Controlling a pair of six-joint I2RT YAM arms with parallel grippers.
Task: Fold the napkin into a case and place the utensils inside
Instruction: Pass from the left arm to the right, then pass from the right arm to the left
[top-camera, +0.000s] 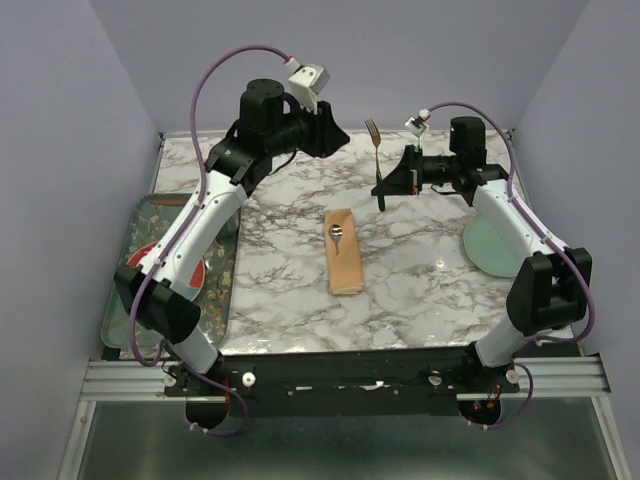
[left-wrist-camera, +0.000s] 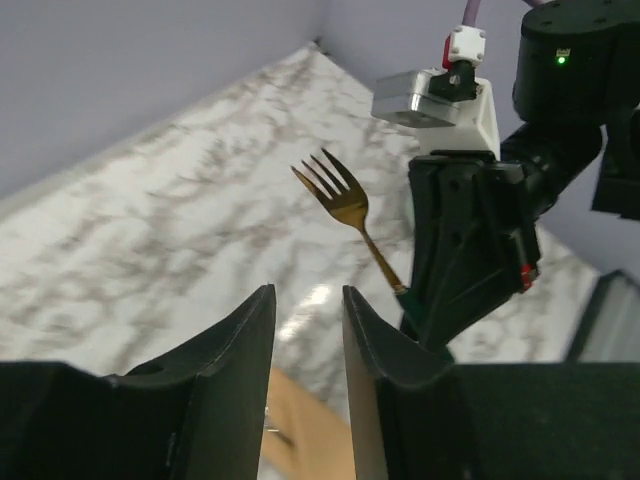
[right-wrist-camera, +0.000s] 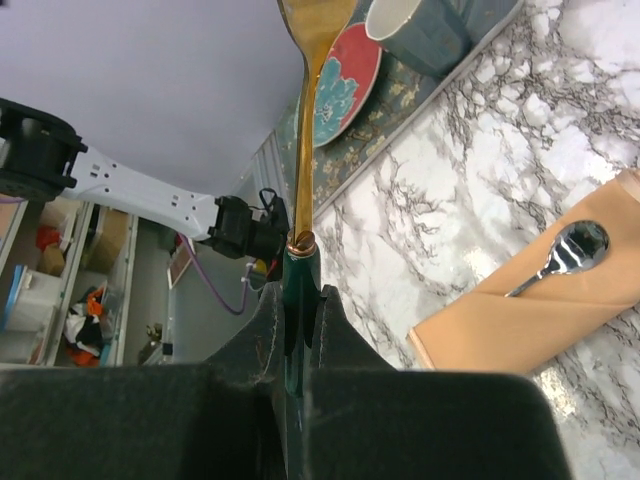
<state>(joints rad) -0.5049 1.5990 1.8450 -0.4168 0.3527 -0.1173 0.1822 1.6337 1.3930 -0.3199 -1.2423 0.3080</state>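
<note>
The napkin (top-camera: 344, 253) lies folded into a narrow peach-orange case in the middle of the table, with a spoon (top-camera: 337, 234) poking out of its far end. In the right wrist view the case (right-wrist-camera: 540, 310) and spoon (right-wrist-camera: 570, 250) lie to the right. My right gripper (top-camera: 382, 188) (right-wrist-camera: 300, 290) is shut on the dark green handle of a gold fork (top-camera: 375, 140) (right-wrist-camera: 312, 100), held in the air beyond the case, tines pointing away. My left gripper (top-camera: 335, 135) (left-wrist-camera: 308, 330) hovers open and empty just left of the fork (left-wrist-camera: 340, 200), with the case (left-wrist-camera: 300, 430) below it.
A grey patterned tray (top-camera: 225, 290) at the table's left edge holds a red flowered plate (top-camera: 190, 275); the right wrist view also shows a blue-grey cup (right-wrist-camera: 420, 30) on it. A pale green plate (top-camera: 490, 245) lies at the right, under the right arm.
</note>
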